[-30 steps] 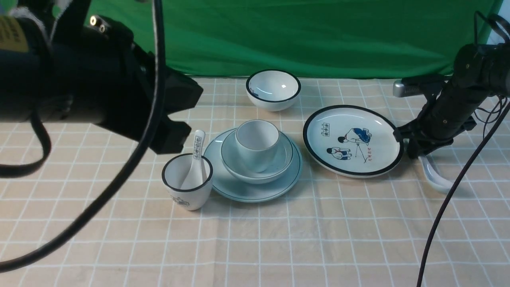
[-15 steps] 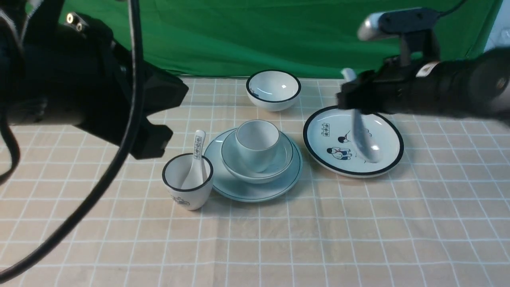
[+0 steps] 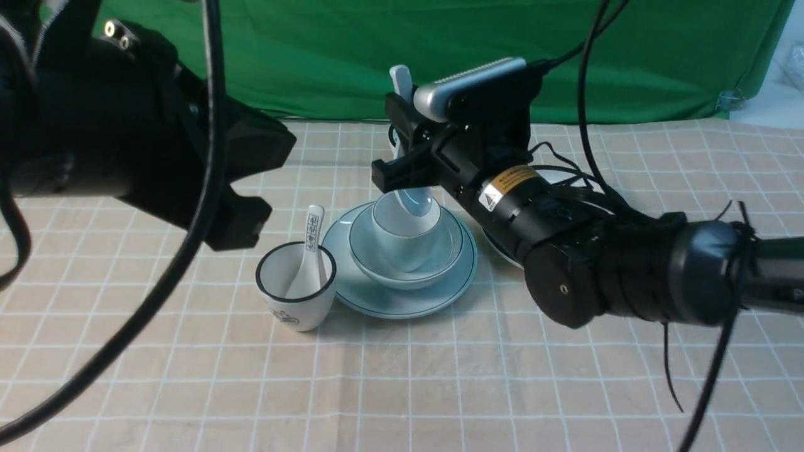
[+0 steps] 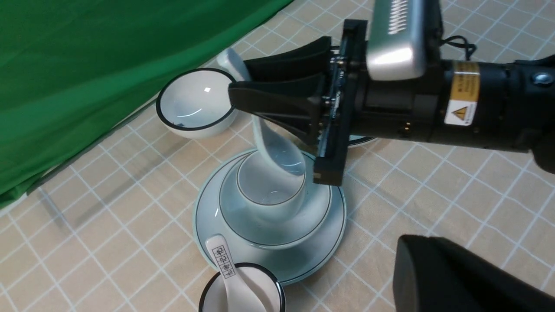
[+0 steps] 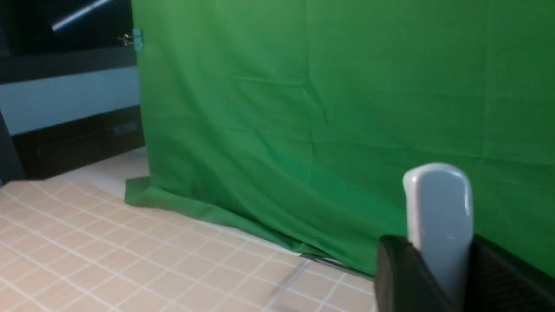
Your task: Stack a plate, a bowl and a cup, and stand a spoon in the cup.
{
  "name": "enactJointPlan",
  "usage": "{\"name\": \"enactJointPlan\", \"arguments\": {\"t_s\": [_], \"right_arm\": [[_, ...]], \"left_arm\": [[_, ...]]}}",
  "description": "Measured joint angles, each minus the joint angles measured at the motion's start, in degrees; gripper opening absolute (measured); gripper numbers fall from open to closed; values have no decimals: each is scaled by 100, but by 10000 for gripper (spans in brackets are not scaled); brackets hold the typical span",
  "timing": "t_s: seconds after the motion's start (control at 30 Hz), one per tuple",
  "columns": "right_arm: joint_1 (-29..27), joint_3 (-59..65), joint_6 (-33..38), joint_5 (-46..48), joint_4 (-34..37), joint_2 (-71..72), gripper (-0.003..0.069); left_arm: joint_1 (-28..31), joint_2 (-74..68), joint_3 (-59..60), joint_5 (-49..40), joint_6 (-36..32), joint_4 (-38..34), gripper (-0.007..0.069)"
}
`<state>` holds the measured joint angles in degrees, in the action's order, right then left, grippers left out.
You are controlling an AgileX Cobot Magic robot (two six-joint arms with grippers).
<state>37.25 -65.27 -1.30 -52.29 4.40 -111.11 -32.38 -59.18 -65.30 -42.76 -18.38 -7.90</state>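
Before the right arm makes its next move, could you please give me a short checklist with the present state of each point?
1. Plain spoon gripped by the right end effector: ok.
2. Spoon bowl pointing down, handle end up: ok.
3. Pale blue cup upright in the pale blue bowl: ok.
4. That bowl sitting on the pale blue plate: ok.
5. Cup free of any other spoon; the printed one stands in the black-rimmed cup: ok.
6. Spoon resting on the cup's bottom: not ok.

patterned plate (image 3: 553,175) mostly hidden behind the right arm (image 3: 565,263), left arm (image 3: 94,125) cut off by the front view's edge
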Motion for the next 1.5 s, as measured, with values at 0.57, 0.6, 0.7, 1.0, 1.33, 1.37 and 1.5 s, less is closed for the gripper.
{"name": "enactJointPlan", "arguments": {"t_s": [0.57,0.6,0.7,1.0,1.33,1.37,1.5], "right_arm": [[-291,-374,-933,85,-523,-973,252],[-291,-374,-940,85,-523,-974,282],[-295,-365,-940,142,-534,-846,362],[-295,774,-720,2147,-743,1512,352],[-295,2403,-584,5853,-754,4928,32],[-295,2493,-633,6067,-754,5115,27],[-295,2801,-711,6615,-749,5824,38]], "left_arm": [[0,0,0,173,0,0,1],[0,0,0,173,0,0,1],[0,20,0,254,-45,5,1],[0,1762,1249,1411,-112,86,1],[0,4411,4585,4608,-112,-66,1],[0,4545,4810,4802,-112,-66,1],[0,4780,5526,5056,-112,-66,1]]}}
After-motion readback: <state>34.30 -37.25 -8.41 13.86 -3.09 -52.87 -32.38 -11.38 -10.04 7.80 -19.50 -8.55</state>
